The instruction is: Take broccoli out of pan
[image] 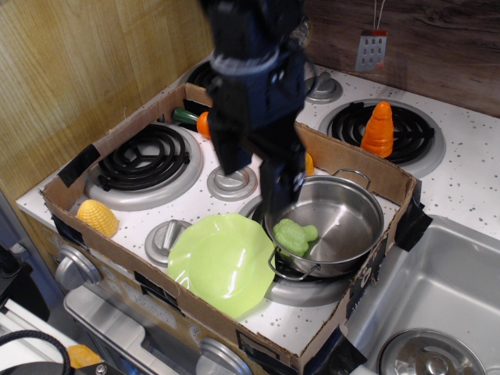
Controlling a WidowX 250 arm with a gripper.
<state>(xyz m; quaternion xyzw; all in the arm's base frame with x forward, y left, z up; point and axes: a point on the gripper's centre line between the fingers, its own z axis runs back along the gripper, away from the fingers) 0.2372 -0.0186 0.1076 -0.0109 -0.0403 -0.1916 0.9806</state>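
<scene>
The broccoli (293,235), a small light-green bumpy toy, lies inside the pan (351,223) against its left inner wall. The pan is a shiny steel pot with wire loop handles, standing on the front right burner. My gripper (280,205) hangs just above the pan's left rim, a little up and left of the broccoli and not holding it. The arm is motion-blurred and the fingers read as one dark mass, so I cannot tell whether they are open or shut.
A flat light-green plate (219,262) lies left of the pan. A cardboard box wall (109,137) rings the stove front. A yellow corn (97,216) sits front left, an orange cone toy (378,129) on the back right burner, and a sink (437,289) lies at the right.
</scene>
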